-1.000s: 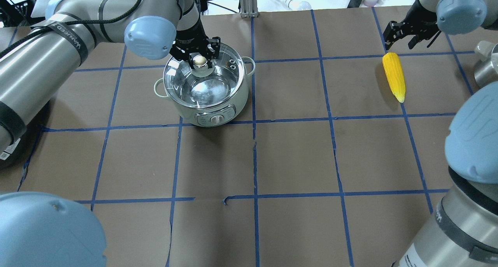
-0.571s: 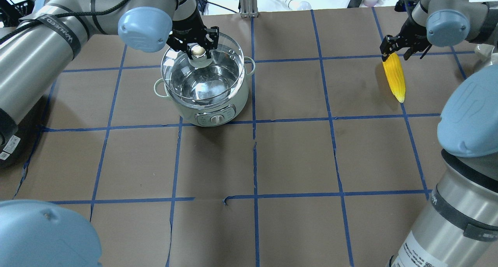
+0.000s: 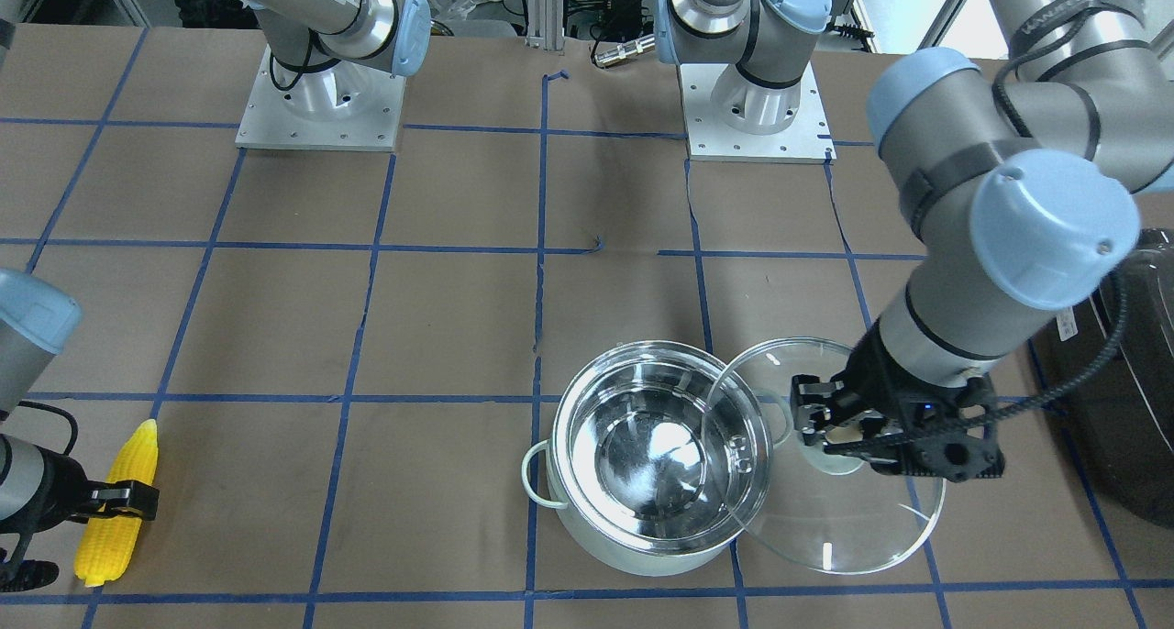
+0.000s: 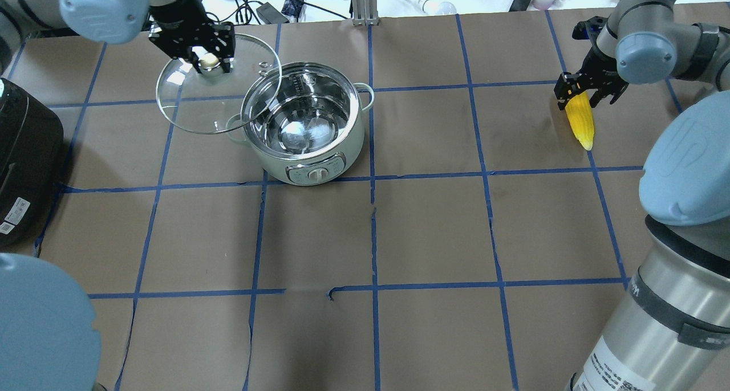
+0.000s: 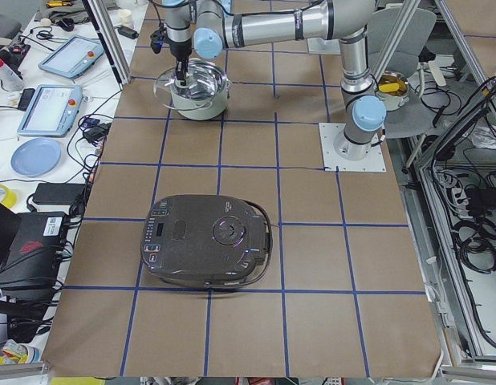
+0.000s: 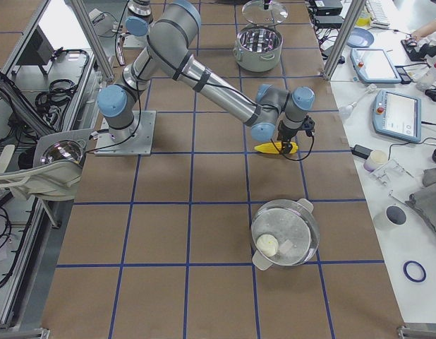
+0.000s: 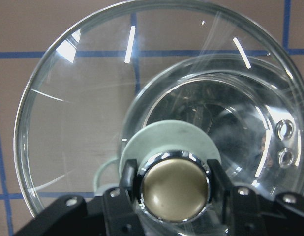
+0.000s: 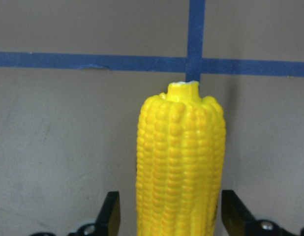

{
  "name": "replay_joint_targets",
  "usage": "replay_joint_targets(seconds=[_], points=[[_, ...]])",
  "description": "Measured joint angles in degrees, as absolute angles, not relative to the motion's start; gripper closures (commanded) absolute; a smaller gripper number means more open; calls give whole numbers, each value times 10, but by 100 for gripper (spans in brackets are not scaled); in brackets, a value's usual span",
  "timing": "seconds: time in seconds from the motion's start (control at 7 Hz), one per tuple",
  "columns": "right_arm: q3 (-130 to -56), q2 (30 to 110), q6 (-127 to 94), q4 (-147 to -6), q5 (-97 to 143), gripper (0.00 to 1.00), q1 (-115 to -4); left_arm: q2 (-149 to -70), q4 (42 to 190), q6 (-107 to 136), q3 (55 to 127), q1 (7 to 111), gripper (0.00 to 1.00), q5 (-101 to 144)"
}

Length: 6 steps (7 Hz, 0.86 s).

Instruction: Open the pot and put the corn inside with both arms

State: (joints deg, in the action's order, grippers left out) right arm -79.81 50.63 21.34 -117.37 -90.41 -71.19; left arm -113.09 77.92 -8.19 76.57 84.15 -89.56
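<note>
Glass lid point(image 4: 188, 114) clamped at knob point(image 7: 175, 186) by left tool point(image 4: 209, 62), held beside pot point(image 4: 348, 143) | right tool point(image 4: 582, 93) apart, astride corn point(image 4: 583, 126) on table point(image 4: 433, 225), well apart from pot | advice: right should close squarely before lifting; left hold lid clear

Silver-grey jointed arms point(image 3: 945, 125) with pale blue joint caps point(image 3: 1055, 226), black straps point(image 3: 950, 168), square bolted base plates point(image 3: 266, 132).
</note>
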Motion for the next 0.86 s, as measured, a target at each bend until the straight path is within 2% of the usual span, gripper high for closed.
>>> replay_joint_targets(seconds=[0.14,0.43,0.86], points=[[-797,507,215,-1175,-910,83,-712,-1131,782,-150,788,800,100,-897],[-796,514,212,-1177,-909,82,-713,-1134,723,-278,863,726,100,-895],[-786,589,208,-1127,-885,83,-761,-1127,568,-334,997,684,100,-893]])
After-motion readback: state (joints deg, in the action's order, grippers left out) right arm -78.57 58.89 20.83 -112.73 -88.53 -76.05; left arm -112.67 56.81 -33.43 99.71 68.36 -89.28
